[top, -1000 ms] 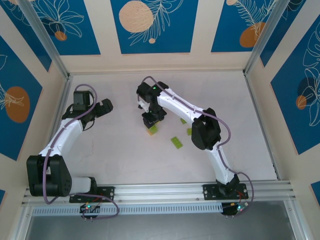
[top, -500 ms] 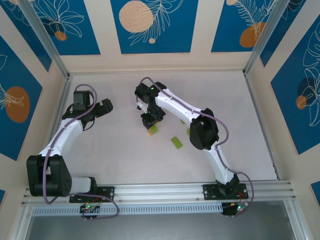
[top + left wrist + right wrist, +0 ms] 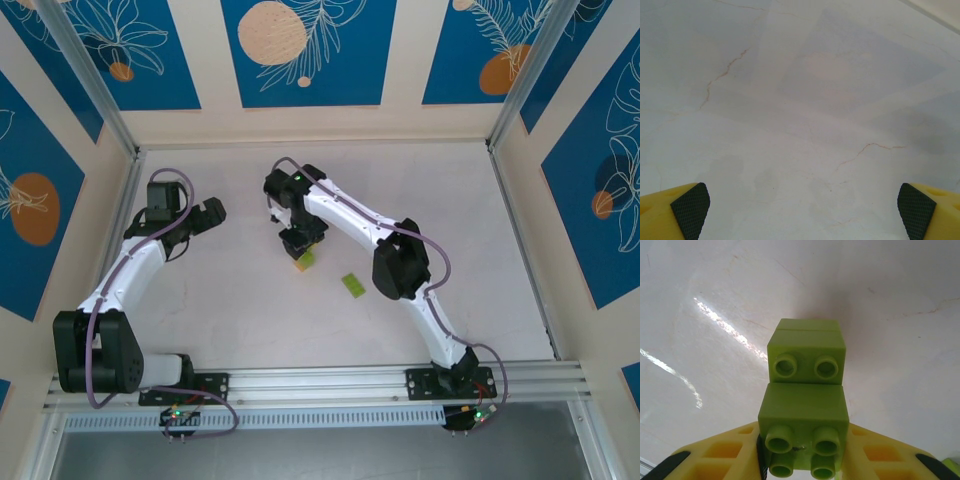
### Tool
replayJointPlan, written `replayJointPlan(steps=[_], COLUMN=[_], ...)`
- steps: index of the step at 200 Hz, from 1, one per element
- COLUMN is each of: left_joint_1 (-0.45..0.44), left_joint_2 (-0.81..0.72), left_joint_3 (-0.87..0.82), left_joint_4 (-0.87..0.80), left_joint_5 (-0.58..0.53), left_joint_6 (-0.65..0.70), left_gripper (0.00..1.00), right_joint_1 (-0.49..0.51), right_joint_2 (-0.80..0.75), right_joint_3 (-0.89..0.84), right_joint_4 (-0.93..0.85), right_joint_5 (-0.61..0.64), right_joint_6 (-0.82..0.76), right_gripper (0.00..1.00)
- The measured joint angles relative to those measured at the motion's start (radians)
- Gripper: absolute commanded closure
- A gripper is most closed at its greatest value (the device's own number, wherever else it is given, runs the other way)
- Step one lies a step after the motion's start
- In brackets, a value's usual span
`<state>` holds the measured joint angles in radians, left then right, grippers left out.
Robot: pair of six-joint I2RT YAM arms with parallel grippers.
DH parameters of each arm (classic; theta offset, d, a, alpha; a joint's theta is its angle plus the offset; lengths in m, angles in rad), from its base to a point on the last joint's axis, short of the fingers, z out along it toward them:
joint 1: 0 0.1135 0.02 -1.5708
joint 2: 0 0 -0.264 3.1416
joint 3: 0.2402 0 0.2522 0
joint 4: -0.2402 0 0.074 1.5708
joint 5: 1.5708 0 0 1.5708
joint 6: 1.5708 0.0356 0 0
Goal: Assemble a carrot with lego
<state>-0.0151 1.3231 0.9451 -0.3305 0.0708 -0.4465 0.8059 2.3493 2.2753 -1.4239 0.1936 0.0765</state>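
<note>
While the right jaws are clamping the lime-green carrot stack [image 3: 803, 412] on the bench [image 3: 220, 300], the left jaws are hanging wide apart well left of it, a loose brick [image 3: 352, 284] lying nearby.

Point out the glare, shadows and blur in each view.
Right wrist view: bright glare streaks on the table left of the lime-green bricks, a soft shadow behind them. Left wrist view: even light, a faint pale reflection on the table. Top external view: evenly lit, sharp, no hard shadows.
</note>
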Motion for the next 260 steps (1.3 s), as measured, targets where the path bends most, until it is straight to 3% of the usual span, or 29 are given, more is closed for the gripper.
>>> replayJointPlan(steps=[120, 205, 260], left_joint_1=[0.0, 0.0, 0.0], left_joint_2=[0.0, 0.0, 0.0], left_joint_3=[0.0, 0.0, 0.0], left_joint_4=[0.0, 0.0, 0.0], left_joint_5=[0.0, 0.0, 0.0], left_joint_6=[0.0, 0.0, 0.0], left_gripper=[0.01, 0.01, 0.01], right_joint_1=[0.012, 0.019, 0.0], right_joint_2=[0.024, 0.03, -0.064], right_joint_3=[0.049, 0.079, -0.012], right_joint_4=[-0.046, -0.029, 0.015], right_joint_5=[0.001, -0.01, -0.009], right_joint_6=[-0.003, 0.007, 0.009], right_gripper=[0.6, 0.33, 0.26])
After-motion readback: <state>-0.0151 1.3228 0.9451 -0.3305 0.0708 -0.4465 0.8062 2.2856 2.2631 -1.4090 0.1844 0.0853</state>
